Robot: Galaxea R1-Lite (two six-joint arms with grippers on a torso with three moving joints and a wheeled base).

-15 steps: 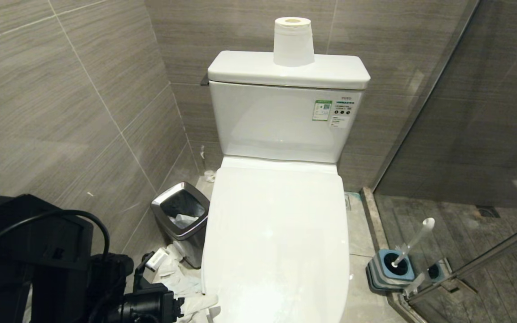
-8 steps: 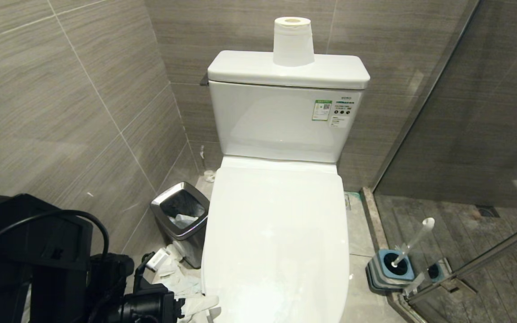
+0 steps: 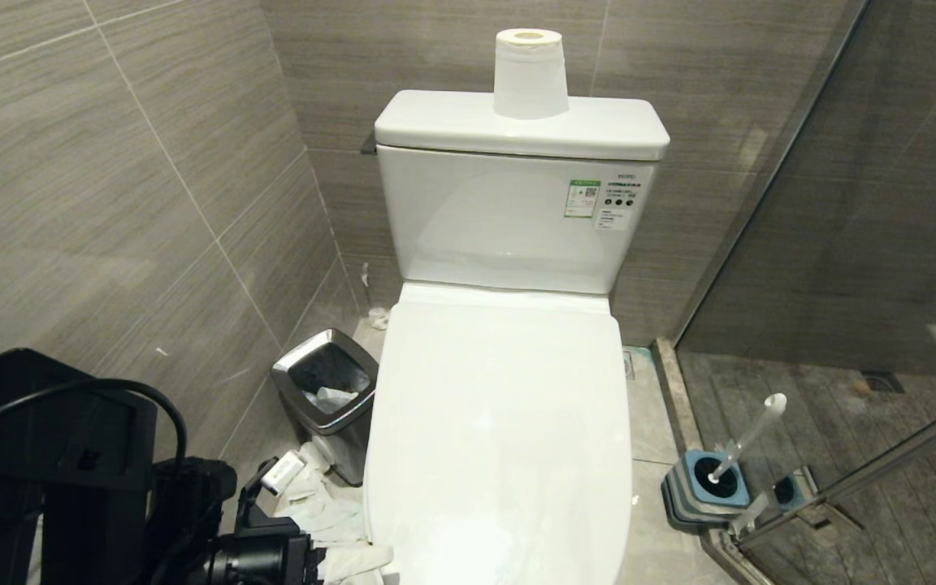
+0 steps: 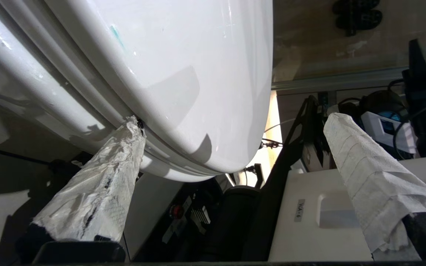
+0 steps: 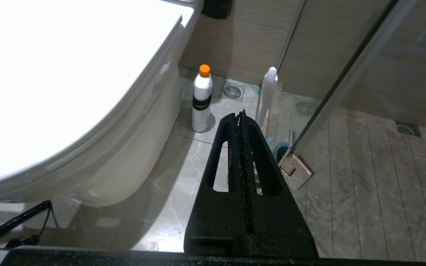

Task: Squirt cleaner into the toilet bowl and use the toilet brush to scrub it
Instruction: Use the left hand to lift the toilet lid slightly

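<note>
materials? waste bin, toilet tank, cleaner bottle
Waste bin: looks like brushed steel, with a mirror-like rim and dark inside.
Toilet tank: probably glazed ceramic, glossy white with soft reflections.
Cleaner bottle: seems to be matte white plastic, with an orange cap.

Closed lid over toilet bowl

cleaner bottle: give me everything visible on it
The cleaner shows only in the right wrist view: a small white plastic bottle with an orange cap and a dark band around its middle. The cap is on. It stands upright on the tiled floor, beside the toilet base and apart from it, with a floor drain just behind. Nothing touches it but the floor; the brush handle stands a little to one side. Its contents cannot be seen.
</note>
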